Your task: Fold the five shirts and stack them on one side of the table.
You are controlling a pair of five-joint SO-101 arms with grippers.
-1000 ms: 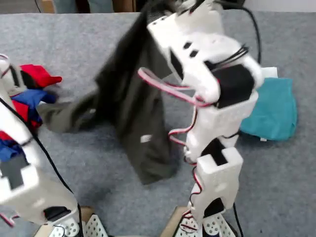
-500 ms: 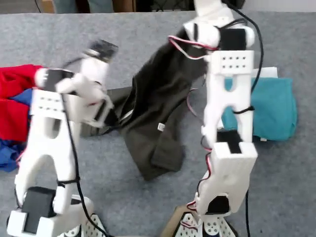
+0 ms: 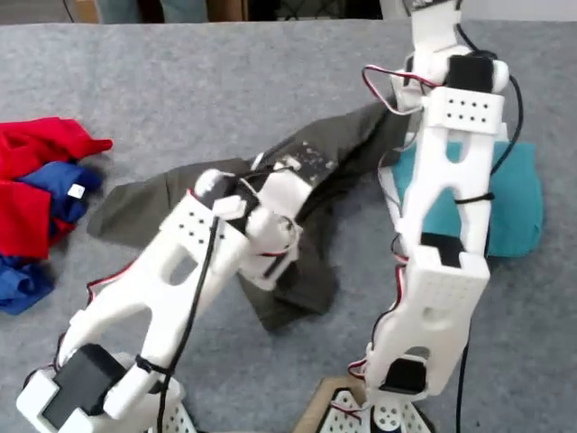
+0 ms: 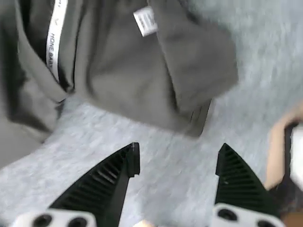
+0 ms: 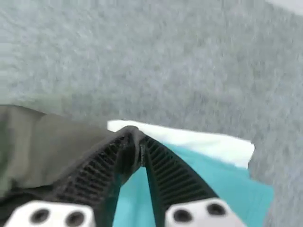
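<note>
A dark olive shirt (image 3: 135,203) lies crumpled across the middle of the grey table, its white label (image 4: 146,21) facing up. My right gripper (image 5: 136,142) is shut on one edge of the olive shirt (image 5: 52,142), holding it over the folded teal shirt (image 3: 516,198) at the right side. A white shirt (image 5: 199,139) lies under the teal shirt (image 5: 213,179). My left gripper (image 4: 179,153) is open just above bare table, close to the near hem of the olive shirt (image 4: 142,80). The left arm (image 3: 207,244) stretches over that shirt.
Red shirts (image 3: 36,149) and blue shirts (image 3: 56,180) lie loose in a heap at the table's left edge. The right arm (image 3: 446,234) stands tall in front of the teal shirt. Bare grey table (image 3: 180,81) lies at the back.
The left arm swung from the left side in over the olive shirt. The right arm carried the shirt's edge rightward and down to the teal shirt, so the shirt now lies flatter.
</note>
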